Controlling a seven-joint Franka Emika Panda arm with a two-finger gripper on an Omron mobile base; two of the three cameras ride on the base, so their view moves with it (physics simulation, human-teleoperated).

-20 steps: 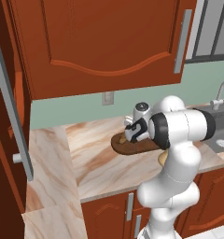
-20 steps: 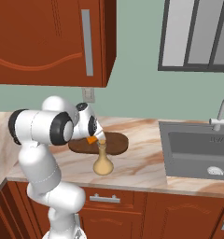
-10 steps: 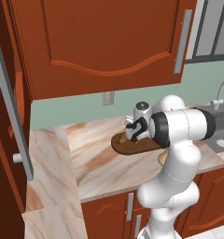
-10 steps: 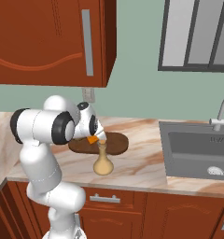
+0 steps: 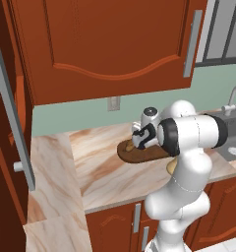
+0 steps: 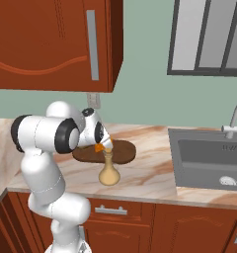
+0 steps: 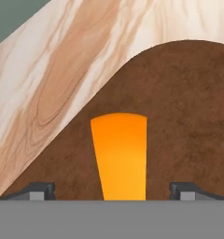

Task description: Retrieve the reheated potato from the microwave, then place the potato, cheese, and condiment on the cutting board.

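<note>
Pincer [image 7: 112,191] stands open above the cutting board [image 7: 179,102]; you see the cheese [image 7: 119,156] lying between its fingertips. Condiment bottle [image 6: 108,170] stands on the counter [image 6: 155,173] just beside the board's front edge.

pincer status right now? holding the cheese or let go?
Pincer: open, holding nothing. The fingertips stand wide apart on either side of the cheese, clear of it; the cheese lies on the cutting board.
</note>
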